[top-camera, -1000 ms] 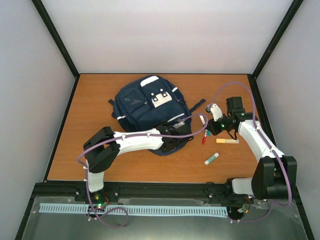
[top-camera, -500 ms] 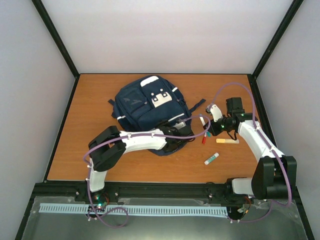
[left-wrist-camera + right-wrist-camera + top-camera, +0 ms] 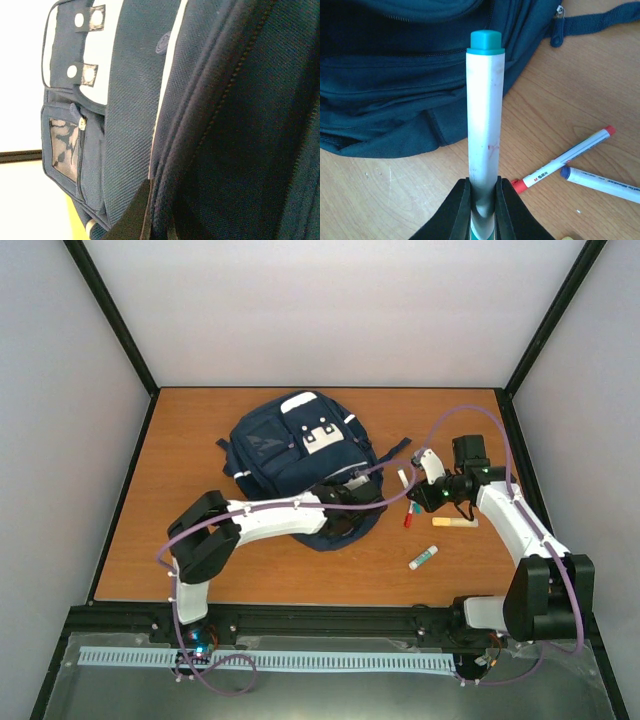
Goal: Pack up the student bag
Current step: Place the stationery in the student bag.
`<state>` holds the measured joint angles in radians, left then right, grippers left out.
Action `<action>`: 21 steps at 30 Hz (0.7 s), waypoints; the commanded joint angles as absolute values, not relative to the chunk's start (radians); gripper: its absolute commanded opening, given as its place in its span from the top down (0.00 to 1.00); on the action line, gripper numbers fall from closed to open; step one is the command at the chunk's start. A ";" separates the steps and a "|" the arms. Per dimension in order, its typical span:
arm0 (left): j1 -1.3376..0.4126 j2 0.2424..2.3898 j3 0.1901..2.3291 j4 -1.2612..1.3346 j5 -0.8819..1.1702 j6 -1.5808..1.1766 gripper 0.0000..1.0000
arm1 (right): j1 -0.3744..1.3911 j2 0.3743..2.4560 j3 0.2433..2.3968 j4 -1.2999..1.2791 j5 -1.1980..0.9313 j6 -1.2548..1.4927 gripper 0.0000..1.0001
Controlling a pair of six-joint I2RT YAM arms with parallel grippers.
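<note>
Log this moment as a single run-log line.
left gripper: shut on student bag edge | right gripper: shut on teal-capped marker, beside bag, not yet packed | loose on table: red-capped marker, blue-capped marker

Navy student bag (image 3: 295,460) with white stripes and buckle patch, flat, front up, on wooden table (image 3: 180,530).

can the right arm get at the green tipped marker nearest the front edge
Reach, likely yes: the green-tipped marker lies bare on the table, nothing over it. Picking it up, no: the right end effector is shut on a teal-capped pen.
</note>
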<state>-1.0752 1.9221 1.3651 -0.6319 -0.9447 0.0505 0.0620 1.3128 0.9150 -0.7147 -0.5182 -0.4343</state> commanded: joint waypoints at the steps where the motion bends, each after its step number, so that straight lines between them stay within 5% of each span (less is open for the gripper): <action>1: -1.031 1.812 1.444 -0.661 -0.877 0.042 0.99 | 0.058 1.258 0.924 -0.723 -0.558 -0.487 0.97; 10: -0.952 1.698 1.458 -0.655 -0.725 0.055 0.99 | 0.101 1.212 0.979 -0.801 -0.573 -0.543 0.97; 21: -0.832 1.477 1.361 -0.604 -0.496 0.049 0.99 | 0.452 1.160 1.126 -0.896 -0.324 -0.766 0.97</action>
<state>-0.8692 1.6131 1.3563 -0.6735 -0.5568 0.0505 0.3496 1.1809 1.0676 -0.8452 -0.4473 -0.6407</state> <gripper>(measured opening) 0.054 0.130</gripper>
